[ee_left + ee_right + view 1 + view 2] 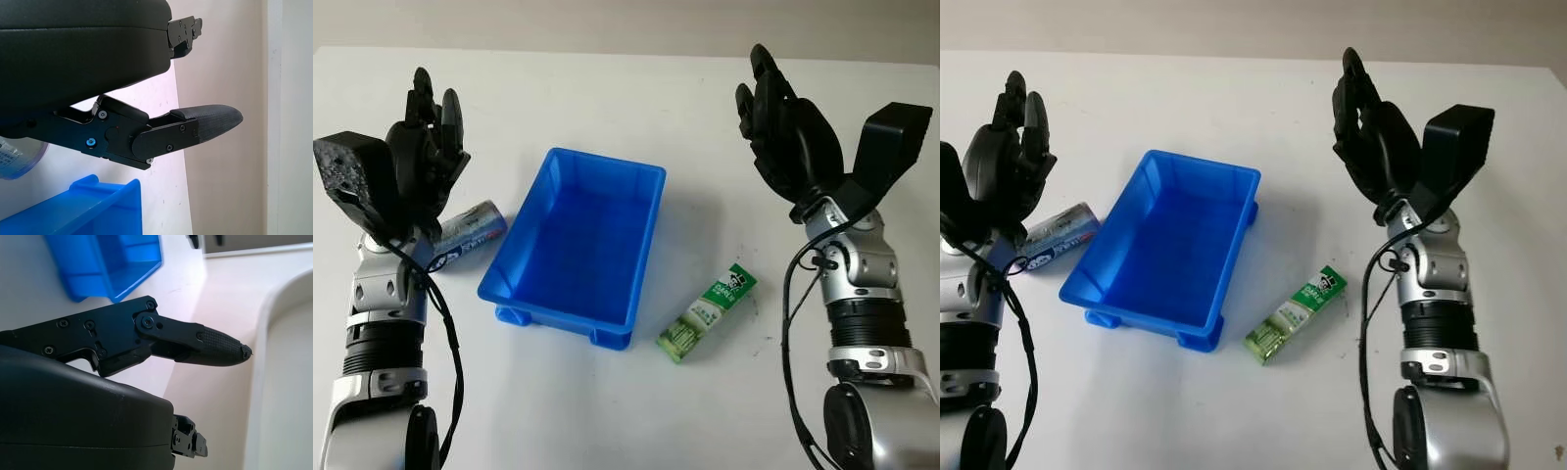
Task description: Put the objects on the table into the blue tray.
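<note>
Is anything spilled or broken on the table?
Nothing looks spilled or broken. The blue plastic tray sits upright, with a silver-blue can lying on its side by the open left hand and a green packet nearer the open right hand.

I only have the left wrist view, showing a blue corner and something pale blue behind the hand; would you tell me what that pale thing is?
Observer: It is a blue-and-silver can lying on the table just left of the blue tray, beside the left hand.
Operator: Is anything in the tray yet?
Observer: No, the tray holds nothing.
Operator: Are there other objects to collect?
Observer: Yes, a green packet lies on the table right of the tray.
Operator: Where is the other hand?
Observer: The right hand is open, raised beyond the green packet.
</note>
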